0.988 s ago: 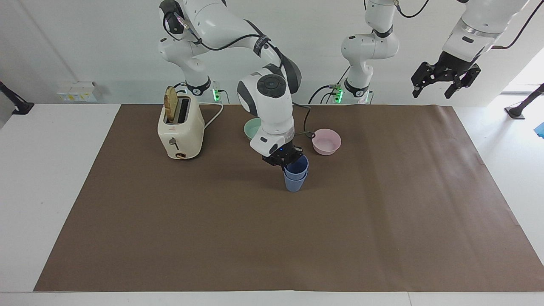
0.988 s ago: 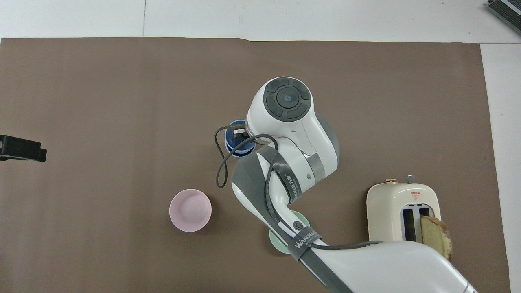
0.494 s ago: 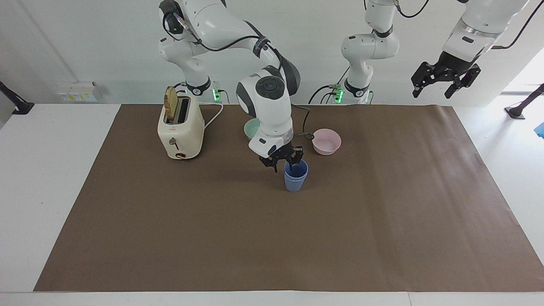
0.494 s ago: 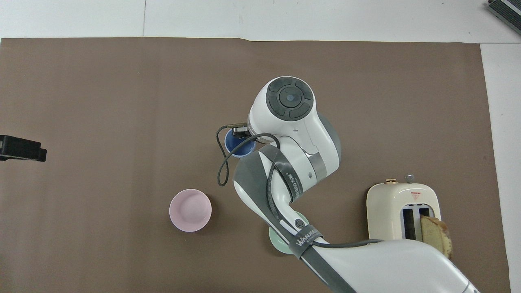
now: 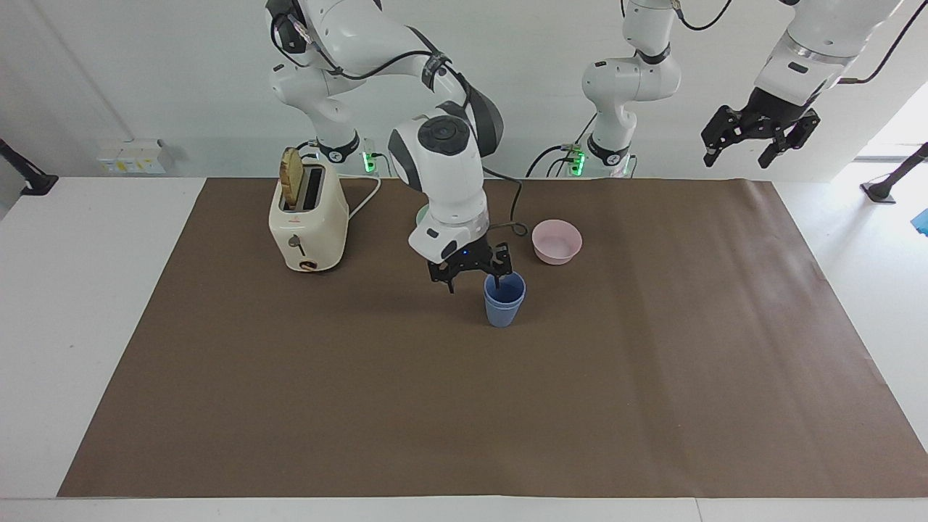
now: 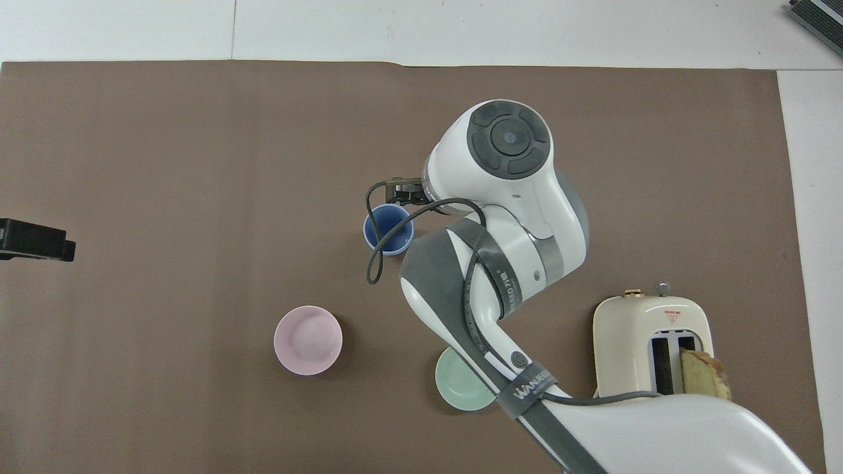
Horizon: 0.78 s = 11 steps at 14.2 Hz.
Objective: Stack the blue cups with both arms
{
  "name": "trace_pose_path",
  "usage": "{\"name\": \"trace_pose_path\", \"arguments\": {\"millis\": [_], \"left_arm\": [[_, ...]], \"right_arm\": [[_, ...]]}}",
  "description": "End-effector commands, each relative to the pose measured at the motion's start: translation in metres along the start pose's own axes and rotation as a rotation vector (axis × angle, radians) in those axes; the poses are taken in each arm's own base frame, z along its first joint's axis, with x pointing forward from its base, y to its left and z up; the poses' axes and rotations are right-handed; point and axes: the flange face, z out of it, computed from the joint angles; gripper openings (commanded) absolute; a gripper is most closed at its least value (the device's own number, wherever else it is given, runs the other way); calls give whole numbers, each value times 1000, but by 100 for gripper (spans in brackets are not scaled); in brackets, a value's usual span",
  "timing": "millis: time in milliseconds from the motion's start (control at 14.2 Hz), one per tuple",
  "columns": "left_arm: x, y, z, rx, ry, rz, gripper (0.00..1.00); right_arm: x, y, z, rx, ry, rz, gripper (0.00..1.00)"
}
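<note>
The blue cups (image 5: 504, 301) stand nested as one stack on the brown mat, the darker inner one showing inside the paler rim in the overhead view (image 6: 388, 229). My right gripper (image 5: 473, 278) hangs open well above the mat, beside the stack toward the right arm's end. One fingertip (image 5: 498, 273) sits at the stack's rim and nothing is between the fingers. From overhead the arm's wrist covers most of this gripper (image 6: 405, 191). My left gripper (image 5: 757, 138) waits open, raised high at the left arm's end, and only its tip (image 6: 36, 240) shows from overhead.
A pink bowl (image 5: 557, 241) (image 6: 307, 340) sits nearer to the robots than the stack. A mint-green bowl (image 6: 461, 390) lies partly under the right arm. A cream toaster (image 5: 308, 217) (image 6: 652, 339) holding a bread slice stands toward the right arm's end.
My right gripper opened and let go of the upper blue cup, which dropped fully into the lower one. The gripper then rose and shifted toward the right arm's end. The left arm stayed still.
</note>
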Motion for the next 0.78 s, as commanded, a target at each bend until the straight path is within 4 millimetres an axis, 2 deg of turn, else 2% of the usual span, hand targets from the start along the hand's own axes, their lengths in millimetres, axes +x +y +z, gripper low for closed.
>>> {"name": "trace_pose_path", "arguments": {"millis": [0,71,212,282,424,565,706], "left_arm": [[-2,-3,-3,6,-8,-1,100],[-2,-3,-2,6,-10,-1,100],[-2,-4,-3,6,-8,-2,100],[-2,-4,-3,6,-8,-2,100],[-2,-3,-2,6,-10,-1,100],[-2,-2,-3,6,-8,1,100],[-2,-3,-3,6,-8,-1,100]], "right_arm": [[12,36,-43,2,27,20,100],[16,47,-54,3,40,27,100],[28,83,-71,-2,54,36,100],[30,96,-74,-15,39,21,100],[29,119,-88,-51,16,1,100],[24,135,-114,-124,34,-54,100],[19,159,-131,-167,7,-72,100]]}}
